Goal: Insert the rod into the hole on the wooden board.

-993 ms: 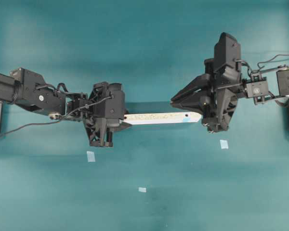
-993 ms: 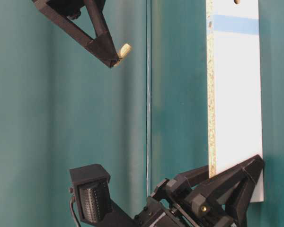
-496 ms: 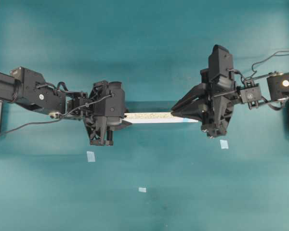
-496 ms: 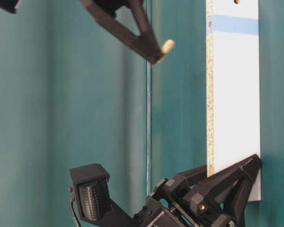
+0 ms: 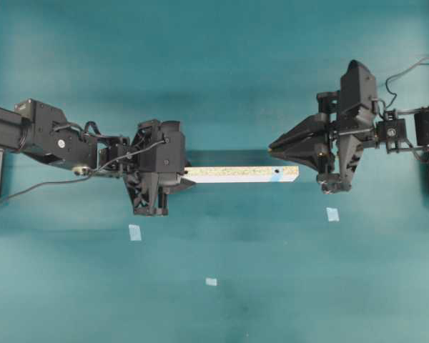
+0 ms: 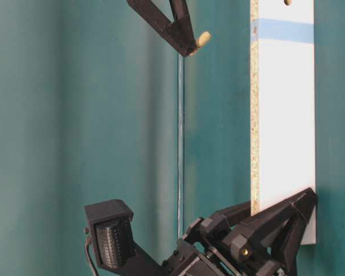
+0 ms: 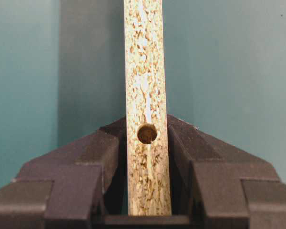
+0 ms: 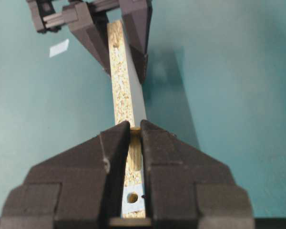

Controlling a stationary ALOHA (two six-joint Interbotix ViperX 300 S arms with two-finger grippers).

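While the rod [image 6: 203,39] sits pinched between my right gripper [image 8: 135,128] fingertips, its cream tip pokes out past them, up in the air and clear of the wooden board [image 5: 239,174]. Not inserted yet. In the right wrist view the rod runs along the slot between the two pads, which are clamped on it and nearly together.

Target hole [image 8: 132,196], next to the blue mark, shows low in that wrist view, open and unfilled, below and behind the rod tip. In the overhead view the same hole is a dark dot near the board's right end, and the right gripper's tips hang just beside that end, slightly above, not touching.

Board is held level on the table by my left gripper [image 7: 148,131], fingers clamped on its two faces at the unmarked end, speckled edge up, the other hole right between the pads.

Progress, my call: rod picked, board gripped and presented. Left to do: line the rod axis up with the blue-end hole, then push it in. Pale tape squares [image 5: 332,214] lie on the teal table [image 5: 214,71], unused.
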